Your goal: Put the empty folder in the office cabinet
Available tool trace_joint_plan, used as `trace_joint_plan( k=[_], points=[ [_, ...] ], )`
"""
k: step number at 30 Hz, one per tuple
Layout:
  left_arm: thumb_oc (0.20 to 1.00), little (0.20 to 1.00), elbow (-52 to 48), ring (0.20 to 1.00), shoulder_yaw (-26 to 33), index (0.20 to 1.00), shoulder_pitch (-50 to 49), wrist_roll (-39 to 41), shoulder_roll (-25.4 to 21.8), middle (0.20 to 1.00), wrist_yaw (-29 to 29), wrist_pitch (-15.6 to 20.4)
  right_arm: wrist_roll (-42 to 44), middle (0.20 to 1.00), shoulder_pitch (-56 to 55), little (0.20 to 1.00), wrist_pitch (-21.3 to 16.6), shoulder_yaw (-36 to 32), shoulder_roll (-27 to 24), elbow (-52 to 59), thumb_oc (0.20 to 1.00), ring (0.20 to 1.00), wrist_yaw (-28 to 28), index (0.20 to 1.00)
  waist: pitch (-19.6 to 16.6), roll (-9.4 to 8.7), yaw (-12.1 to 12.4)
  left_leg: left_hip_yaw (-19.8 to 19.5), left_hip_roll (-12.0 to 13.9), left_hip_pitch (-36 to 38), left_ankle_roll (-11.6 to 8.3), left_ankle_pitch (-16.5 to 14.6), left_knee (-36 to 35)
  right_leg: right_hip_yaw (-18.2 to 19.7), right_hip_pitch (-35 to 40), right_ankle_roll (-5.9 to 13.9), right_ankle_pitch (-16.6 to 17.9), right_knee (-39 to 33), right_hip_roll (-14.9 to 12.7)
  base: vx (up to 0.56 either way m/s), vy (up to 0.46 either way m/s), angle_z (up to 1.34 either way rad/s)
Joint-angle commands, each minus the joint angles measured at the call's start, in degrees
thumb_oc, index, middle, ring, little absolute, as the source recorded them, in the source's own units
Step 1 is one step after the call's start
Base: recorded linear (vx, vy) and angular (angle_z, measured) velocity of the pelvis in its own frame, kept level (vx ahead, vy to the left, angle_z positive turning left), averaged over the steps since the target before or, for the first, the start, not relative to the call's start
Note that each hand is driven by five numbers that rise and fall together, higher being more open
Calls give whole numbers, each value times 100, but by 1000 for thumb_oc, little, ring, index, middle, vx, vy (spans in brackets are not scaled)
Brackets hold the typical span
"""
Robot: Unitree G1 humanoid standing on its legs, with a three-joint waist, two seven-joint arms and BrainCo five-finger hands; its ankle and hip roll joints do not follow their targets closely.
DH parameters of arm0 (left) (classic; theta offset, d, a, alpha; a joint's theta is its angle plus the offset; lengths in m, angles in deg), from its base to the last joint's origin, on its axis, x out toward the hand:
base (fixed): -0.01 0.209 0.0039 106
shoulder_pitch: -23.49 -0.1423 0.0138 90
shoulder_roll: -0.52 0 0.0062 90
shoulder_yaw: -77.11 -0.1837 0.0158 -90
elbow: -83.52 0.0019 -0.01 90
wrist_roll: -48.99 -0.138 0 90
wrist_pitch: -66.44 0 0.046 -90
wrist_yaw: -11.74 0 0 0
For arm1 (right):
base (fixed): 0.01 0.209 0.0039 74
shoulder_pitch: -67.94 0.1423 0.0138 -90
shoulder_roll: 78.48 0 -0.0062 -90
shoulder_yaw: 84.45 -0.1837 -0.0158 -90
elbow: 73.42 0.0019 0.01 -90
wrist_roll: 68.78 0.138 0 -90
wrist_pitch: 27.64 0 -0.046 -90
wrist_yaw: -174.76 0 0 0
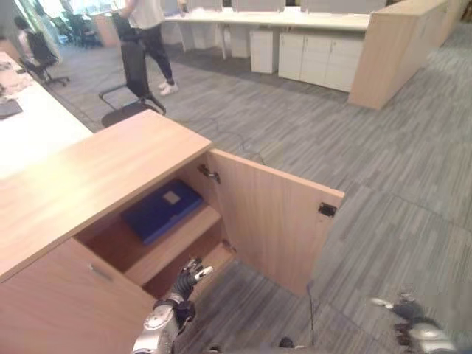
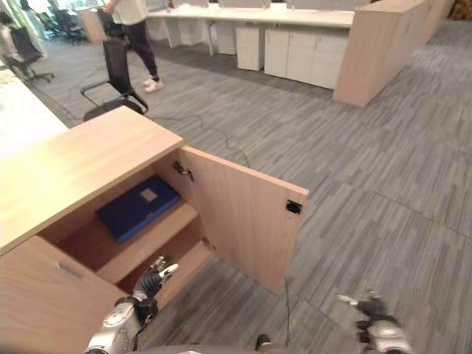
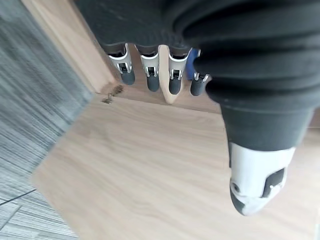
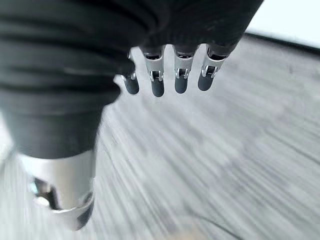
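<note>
A blue folder (image 1: 161, 209) lies flat on the upper shelf inside the wooden office cabinet (image 1: 88, 177), whose right door (image 1: 273, 221) stands open. My left hand (image 1: 186, 284) hangs low in front of the lower shelf, fingers (image 3: 152, 75) relaxed and holding nothing. Over the carpet at the lower right, my right hand (image 1: 413, 324) has its fingers (image 4: 159, 80) straight and empty. Neither hand touches the folder.
The cabinet's left door (image 1: 59, 302) is closed. Grey carpet (image 1: 354, 155) spreads to the right. A black chair (image 1: 133, 81) and a standing person (image 1: 151, 37) are at the back, beside white desks (image 1: 295, 37) and a wooden partition (image 1: 398, 51).
</note>
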Motion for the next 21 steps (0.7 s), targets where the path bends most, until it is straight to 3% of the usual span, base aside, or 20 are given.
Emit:
trace_joint_plan(
  k=[1,13,21],
  points=[
    [1000,1000,-425,1000,-9,1000,95,113,-251,1000,-191,180,464,1000,1089,1000,-168,-94,-426,-344,1000,1000,-87,1000,249,-168,208,97,-22,699,-167,442,-44,180,986,819,63,-622,-737,14,22,37],
    [1000,1000,-500,1000,-311,1000,-112,85,-403,1000,-350,99,642,1000,2927,1000,-166,682,-852,-592,1000,1000,-67,1000,97,-209,494,67,-121,936,-93,404,-410,104,1082,921,146,-713,-777,1,29,13],
    [1000,1000,-587,1000,-392,1000,-253,83,-446,1000,-359,36,699,1000,3735,1000,-160,1211,-317,-469,1000,1000,-53,1000,52,-217,687,-23,-188,878,-61,439,-539,-12,1088,957,203,-800,-817,-4,11,1]
  ],
)
